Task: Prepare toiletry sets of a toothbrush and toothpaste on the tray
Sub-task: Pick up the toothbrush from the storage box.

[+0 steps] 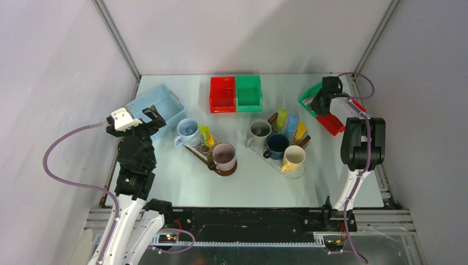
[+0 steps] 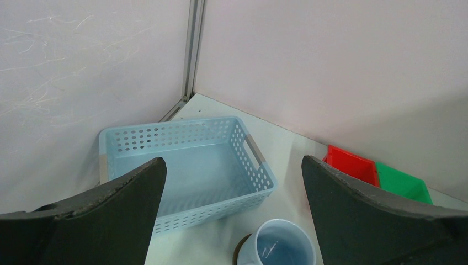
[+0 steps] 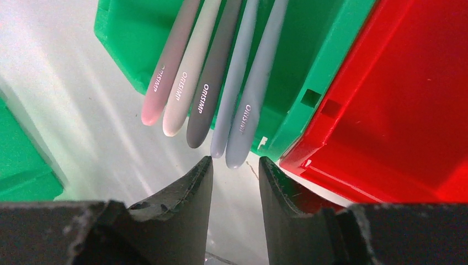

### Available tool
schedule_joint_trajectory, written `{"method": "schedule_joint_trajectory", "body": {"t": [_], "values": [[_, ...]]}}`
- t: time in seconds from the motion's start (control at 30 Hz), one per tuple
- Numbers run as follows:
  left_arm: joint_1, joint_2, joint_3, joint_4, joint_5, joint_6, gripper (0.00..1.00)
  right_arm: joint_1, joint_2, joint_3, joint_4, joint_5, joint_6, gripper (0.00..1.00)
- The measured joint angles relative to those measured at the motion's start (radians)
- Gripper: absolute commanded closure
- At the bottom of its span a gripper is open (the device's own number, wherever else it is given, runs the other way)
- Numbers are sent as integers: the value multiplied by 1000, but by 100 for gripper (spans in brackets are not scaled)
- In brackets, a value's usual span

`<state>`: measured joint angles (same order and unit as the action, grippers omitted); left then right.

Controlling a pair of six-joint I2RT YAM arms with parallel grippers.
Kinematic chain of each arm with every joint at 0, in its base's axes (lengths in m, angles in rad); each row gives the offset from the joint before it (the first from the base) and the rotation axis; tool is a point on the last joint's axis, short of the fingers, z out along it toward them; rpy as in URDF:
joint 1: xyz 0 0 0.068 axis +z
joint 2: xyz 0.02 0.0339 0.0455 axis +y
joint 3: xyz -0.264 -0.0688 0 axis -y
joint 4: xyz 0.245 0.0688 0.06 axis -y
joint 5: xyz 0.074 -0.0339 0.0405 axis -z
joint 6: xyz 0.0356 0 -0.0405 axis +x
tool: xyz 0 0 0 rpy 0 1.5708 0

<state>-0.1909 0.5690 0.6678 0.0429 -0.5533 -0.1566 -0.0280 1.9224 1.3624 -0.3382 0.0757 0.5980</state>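
Our right gripper (image 3: 234, 163) sat with jaws slightly apart and empty, just short of the toothbrushes (image 3: 214, 72) poking from the green bin (image 3: 309, 55) at the table's (image 1: 176, 187) far right corner, so we reckoned: centre on one handle end only, then squeeze.

my right fingers (image 3: 187, 199) are black. at twelve o'clock the toothbrush handles (image 3: 201, 94) run pink, cream, dark grey and two blue-grey, white-lettered, over a green bin (image 3: 127, 33); a red bin (image 3: 397, 110) sits at two o'clock. the basket (image 2: 187, 135) is pale blue, dotted with holes.
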Motion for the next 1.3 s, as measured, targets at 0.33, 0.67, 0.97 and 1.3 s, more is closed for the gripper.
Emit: {"method": "schedule_joint_trajectory", "body": {"t": [0.33,0.67,0.97,1.3], "values": [[2,0,0,0,7,0,0,-3,-6,0,-4,-5,-7,68],[2,0,0,0,7,0,0,-8,-6,0,-3,-29,-6,73],[4,0,0,0,7,0,0,-18,-6,-15,7,-51,-4,72],[5,0,0,0,7,0,0,-34,-6,-31,28,-61,-3,74]]}}
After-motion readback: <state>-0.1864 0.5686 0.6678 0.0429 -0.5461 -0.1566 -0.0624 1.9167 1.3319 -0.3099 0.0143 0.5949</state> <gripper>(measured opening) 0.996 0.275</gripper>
